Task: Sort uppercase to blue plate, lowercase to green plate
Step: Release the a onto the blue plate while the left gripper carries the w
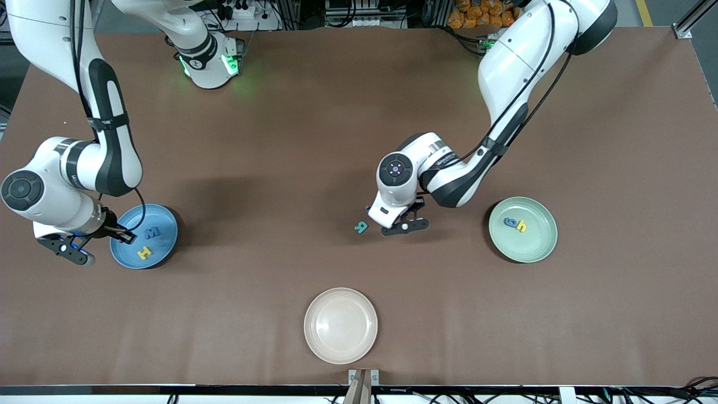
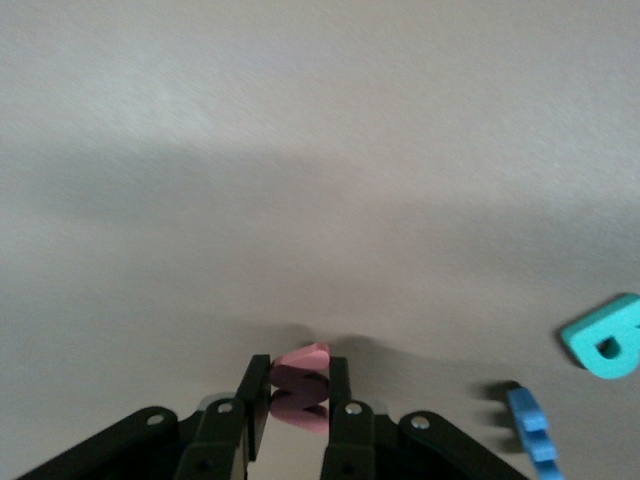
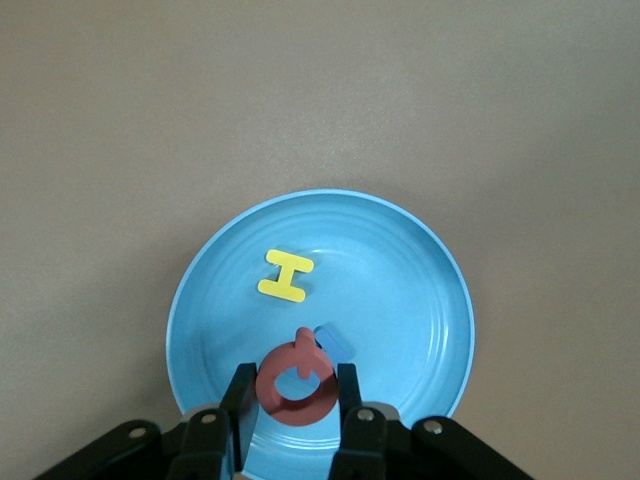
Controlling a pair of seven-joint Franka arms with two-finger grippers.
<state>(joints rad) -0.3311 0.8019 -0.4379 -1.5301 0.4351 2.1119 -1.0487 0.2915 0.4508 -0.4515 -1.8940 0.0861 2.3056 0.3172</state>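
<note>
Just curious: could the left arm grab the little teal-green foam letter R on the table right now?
Probably not yet: the left gripper sits right beside the teal-green foam letter R, nothing between, but its fingers are already shut on a pink foam letter.

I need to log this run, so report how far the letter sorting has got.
Done: dark blue foam M and yellow foam H lie on the round sky-blue plate; dark blue g and yellow h on the pale mint-green plate.
In hand: the right hand holds the red Q over the blue plate; the left hand grips a pink letter at the table.
Left: teal R and light blue letter.
</note>
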